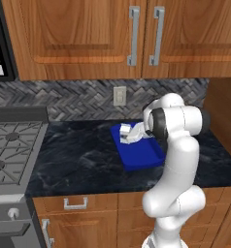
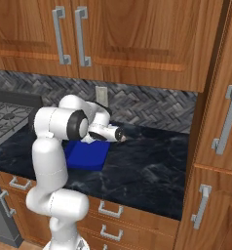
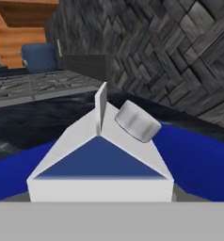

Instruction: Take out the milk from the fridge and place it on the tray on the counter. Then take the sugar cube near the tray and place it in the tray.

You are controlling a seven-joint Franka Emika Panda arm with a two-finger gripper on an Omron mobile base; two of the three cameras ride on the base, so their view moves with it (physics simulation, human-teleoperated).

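Milk (image 3: 100, 160): small white carton w/ gabled top, blue triangular panel, grey round cap at 1 o'clock of the ridge; sits over flat bright-blue tray (image 1: 141, 155) on black marbled counter (image 1: 78, 160). Gripper (image 1: 133, 134) looks wrapped around it, but can't tell if fingers are clamped.

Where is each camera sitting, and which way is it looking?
Left base view: behind the arm's left, looking down at the black marbled counter; the white arm rises lower right.
Right base view: behind its right; the arm rises lower left.
Hand view: on the hand, facing the white gabled milk carton.
Shared: the flat bright blue tray.
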